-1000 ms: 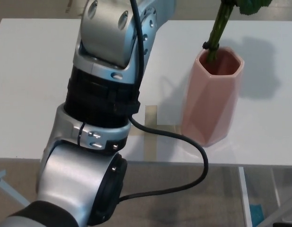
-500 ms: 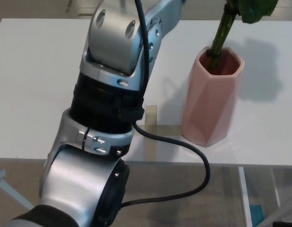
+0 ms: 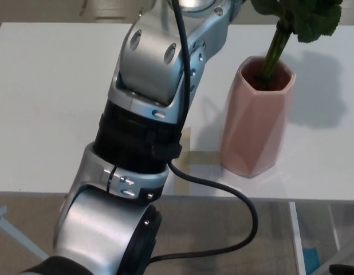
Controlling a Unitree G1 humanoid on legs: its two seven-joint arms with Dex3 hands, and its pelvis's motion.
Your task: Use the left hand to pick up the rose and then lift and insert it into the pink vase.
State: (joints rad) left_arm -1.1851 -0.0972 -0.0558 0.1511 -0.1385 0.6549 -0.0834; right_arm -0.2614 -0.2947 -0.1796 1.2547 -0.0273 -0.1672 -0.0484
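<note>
White table point(image 3: 45, 103) over a grey-brown floor point(image 3: 223, 229).

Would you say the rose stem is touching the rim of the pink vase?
Cannot tell. In the head view the rose stem passes down inside the pink vase mouth, but no contact or gap at the rim shows plainly.

Rose point(image 3: 275, 54) bloom cut off by top edge, stem base hidden inside pink vase point(image 3: 257, 123)

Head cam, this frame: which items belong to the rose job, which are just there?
Job:
- rose stem, standing in the vase
- pink vase
- left arm; hand out of frame

Just there:
- white table
- tape marks
- black cable
</note>
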